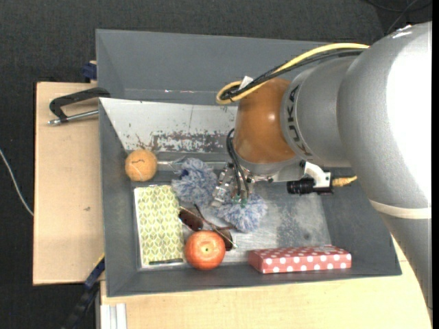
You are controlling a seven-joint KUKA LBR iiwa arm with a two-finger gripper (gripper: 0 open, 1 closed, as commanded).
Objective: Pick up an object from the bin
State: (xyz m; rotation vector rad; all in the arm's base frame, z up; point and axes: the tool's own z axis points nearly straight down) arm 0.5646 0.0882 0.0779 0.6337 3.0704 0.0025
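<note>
Jaws of the gripper [230, 192] sit low over a shaggy blue-grey cloth [250, 214] near the middle of the grey bin [110, 204]; whether they are parted or closed cannot be told. Bare floor lies open to the view's right of them. An orange ball [140, 164], a green-patterned flat pack [158, 223], a red apple [205, 249] and a red white-dotted box [300, 259] crowd the left and near sides. The cloth spreads in tufts directly beneath the jaws and out to either side.
</note>
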